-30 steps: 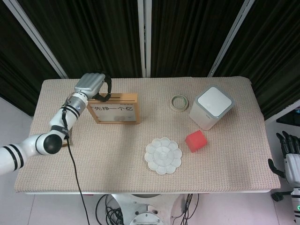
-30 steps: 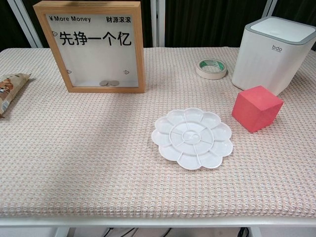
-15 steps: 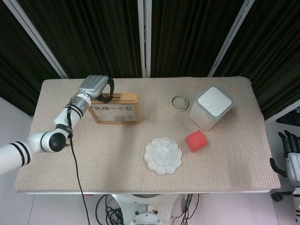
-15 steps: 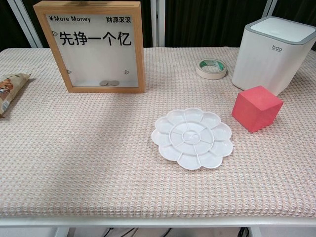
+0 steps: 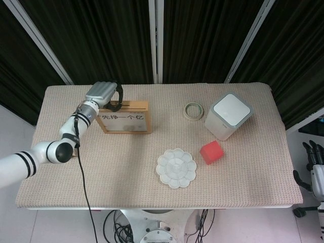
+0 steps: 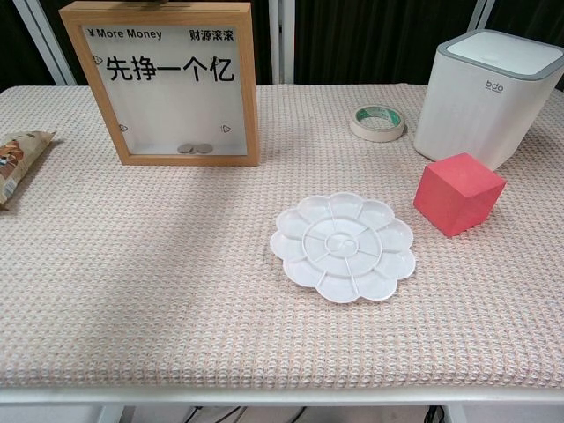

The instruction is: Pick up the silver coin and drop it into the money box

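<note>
A white flower-shaped palette (image 6: 343,247) is lying nearest the robot, well to the right of and nearer than the working left hand (image 5: 103,92), with a red block (image 6: 459,193) just beyond it. Farther back, a tape roll (image 6: 378,122) is sitting beside a white lidded bin (image 6: 489,92). At the far left, the money box (image 6: 163,84), a wooden frame with a clear front, is standing upright, its long top edge running left to right. The left hand is hovering over the middle of that top edge, fingers curled downward; whether it is pinching the silver coin cannot be told, since no coin is showing in the hand or loose on the cloth. Two coins (image 6: 195,149) are resting flat inside the box, directly below the hand. A silver coin is judged small, light, stiff and slippery, best pinched by its rim, and it would need to stand on edge, lined up with the slot along the box's top. The right hand (image 5: 315,169) is hanging off the table's right side, well apart, fingers spread and holding nothing.
</note>
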